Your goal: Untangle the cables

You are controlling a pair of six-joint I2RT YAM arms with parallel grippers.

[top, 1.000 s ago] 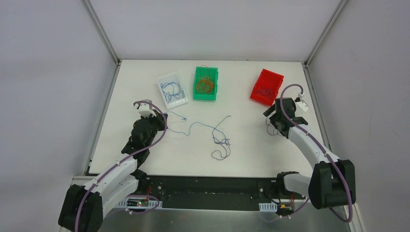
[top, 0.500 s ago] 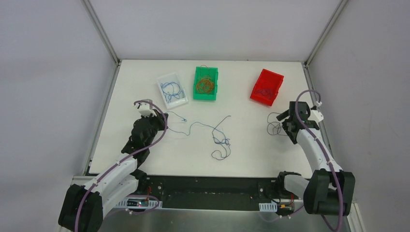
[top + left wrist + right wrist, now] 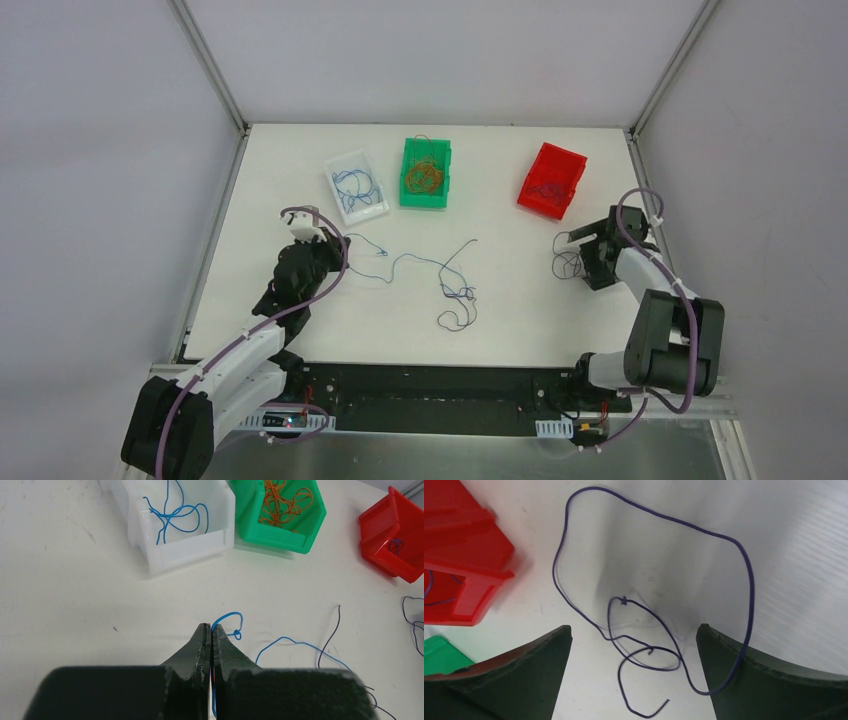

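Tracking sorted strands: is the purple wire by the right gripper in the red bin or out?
Out: the purple wire lies looped on the table beside the red bin, under the open right gripper.

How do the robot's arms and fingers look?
The left arm and right arm have white shells and black joints; a lilac hose runs along each. The fingers are dark: narrow wedges on the left gripper, broad curved ones on the right gripper.

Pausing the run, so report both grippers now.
Left gripper: closed on the blue cable.
Right gripper: open, empty, over the purple cable.
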